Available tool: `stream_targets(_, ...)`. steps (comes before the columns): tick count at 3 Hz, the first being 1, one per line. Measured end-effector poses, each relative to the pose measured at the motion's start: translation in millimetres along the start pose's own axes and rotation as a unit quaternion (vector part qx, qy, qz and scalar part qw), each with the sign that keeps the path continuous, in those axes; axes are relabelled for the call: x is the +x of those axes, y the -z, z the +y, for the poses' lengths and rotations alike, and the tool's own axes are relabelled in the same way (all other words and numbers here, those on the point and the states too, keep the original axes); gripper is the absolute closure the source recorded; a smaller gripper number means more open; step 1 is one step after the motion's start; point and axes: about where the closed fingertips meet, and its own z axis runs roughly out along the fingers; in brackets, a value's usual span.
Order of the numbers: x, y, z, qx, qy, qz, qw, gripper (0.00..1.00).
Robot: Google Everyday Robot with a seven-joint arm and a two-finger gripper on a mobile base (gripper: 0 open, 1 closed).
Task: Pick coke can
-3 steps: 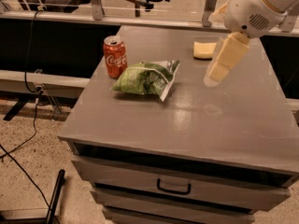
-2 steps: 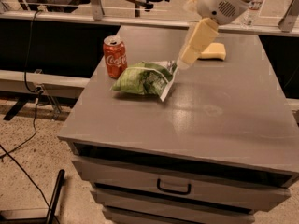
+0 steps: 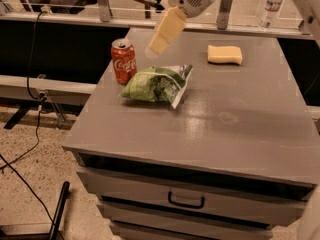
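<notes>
The coke can [image 3: 123,61], red-orange with white script and a silver top, stands upright near the left edge of the grey cabinet top [image 3: 235,119]. My gripper [image 3: 159,40] hangs from the white arm at the top of the camera view, above the surface. It sits up and to the right of the can, apart from it, over the far end of the green chip bag [image 3: 157,84].
The green chip bag lies just right of the can, almost touching it. A yellow sponge [image 3: 225,54] lies at the back right. A water bottle [image 3: 272,5] stands behind the cabinet. Drawers with a handle [image 3: 186,202] face front. Cables run along the floor at left.
The arm and gripper have swept left across the cabinet top, from over the sponge side to a spot just right of and above the can. The objects have not moved.
</notes>
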Motion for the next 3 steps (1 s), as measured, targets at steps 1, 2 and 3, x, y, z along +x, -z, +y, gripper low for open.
stream_targets(1,-12.4,-29.9,-1.5,-0.003,-0.035,0.001,0.9994,0.0)
stream_targets(2,-15.0,-61.4,-1.9,0.0,-0.063,-0.001,0.998,0.0)
stream_targets(3,-13.1,-87.4,-4.4,0.001,-0.075,-0.015,0.9971,0.0)
